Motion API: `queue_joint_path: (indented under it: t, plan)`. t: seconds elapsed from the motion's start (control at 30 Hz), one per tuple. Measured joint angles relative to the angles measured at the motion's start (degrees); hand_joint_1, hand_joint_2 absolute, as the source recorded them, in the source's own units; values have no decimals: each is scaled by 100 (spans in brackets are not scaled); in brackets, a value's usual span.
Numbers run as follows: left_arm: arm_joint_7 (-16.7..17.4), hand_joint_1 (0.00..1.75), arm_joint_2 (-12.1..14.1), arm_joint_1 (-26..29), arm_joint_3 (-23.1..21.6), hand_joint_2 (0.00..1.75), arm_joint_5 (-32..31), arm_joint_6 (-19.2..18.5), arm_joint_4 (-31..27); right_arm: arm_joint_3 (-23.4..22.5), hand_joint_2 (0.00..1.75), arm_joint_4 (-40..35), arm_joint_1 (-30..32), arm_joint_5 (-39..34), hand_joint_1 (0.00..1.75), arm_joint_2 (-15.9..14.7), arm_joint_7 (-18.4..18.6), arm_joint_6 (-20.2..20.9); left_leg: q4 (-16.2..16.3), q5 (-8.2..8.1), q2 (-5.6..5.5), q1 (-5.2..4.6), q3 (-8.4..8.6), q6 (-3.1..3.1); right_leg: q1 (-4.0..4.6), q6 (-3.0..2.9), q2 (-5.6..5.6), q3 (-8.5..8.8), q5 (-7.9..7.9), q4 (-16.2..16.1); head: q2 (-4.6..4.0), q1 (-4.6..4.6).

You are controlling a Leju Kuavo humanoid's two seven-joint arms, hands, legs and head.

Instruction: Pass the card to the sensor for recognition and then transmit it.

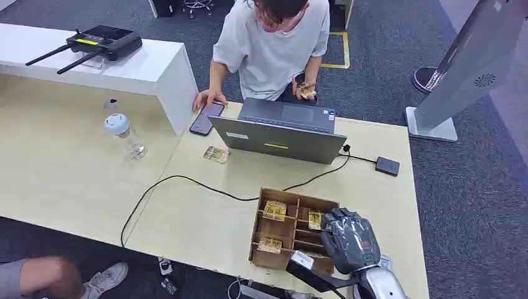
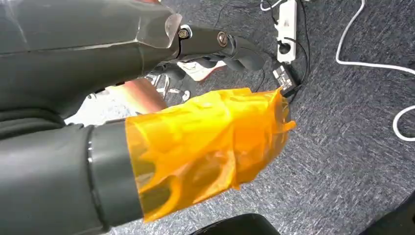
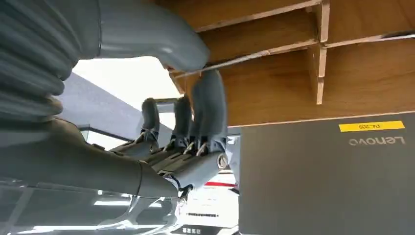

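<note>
With its thumb and index fingertip closed together, the right hand [image 1: 350, 240] hovers over the wooden tray [image 1: 261, 229] at the tabletop's [image 1: 199, 218] near edge, and should, I judge, descend squarely and pinch the nearest card [image 1: 315, 219] by its edges.

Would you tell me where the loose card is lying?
In the head view, the card lies flat on the table, just left of the laptop, below the phone.
</note>
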Motion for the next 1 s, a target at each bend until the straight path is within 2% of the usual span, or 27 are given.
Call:
queue_joint_path:
  t: [0.03, 0.17, 0.27, 0.47, 0.73, 1.0]
  plan:
    - [0, 0, 0, 0, 0, 0, 0, 0, 0, 0, 175, 9, -8, 0, 143, 4, 0, 0, 0, 0, 0, 0, 0, 0, 0, 0, 0, 0, 0, 0, 0, 0]
    - [0, 0, 0, -1, 0, 0, 0, 0, 0, -2, 175, 37, -57, 0, 152, 13, 0, 0, 0, 0, 0, 0, 1, 0, 0, 0, 0, 0, 0, 0, 0, 0]
    - [0, 0, 0, -1, -2, 0, 0, 0, 0, -2, 175, 39, -79, 0, 152, 22, 0, 0, 0, 0, 0, 0, 0, 0, 0, 0, 0, 0, 0, 0, 0, 0]
    - [0, 0, 0, -3, -2, 0, 2, -2, 0, -2, 175, 44, -87, 0, 175, 42, 0, -7, 0, 0, 0, 0, 0, 0, 0, 0, 0, 0, 0, 0, 0, 0]
    - [-9, 0, 0, -2, -2, 0, 7, 4, 0, -83, 175, -33, -84, 13, 175, 105, -52, -232, 0, 0, 0, 0, 0, 0, 0, 0, 0, 0, 0, 0, 0, 0]
    - [-7, 0, 0, -2, -2, 0, 9, 17, 0, -140, 175, -348, -83, 20, 175, 116, -68, -280, 0, 0, 0, 0, 0, 0, 0, 0, 0, -1, 0, 0, 0, 0]
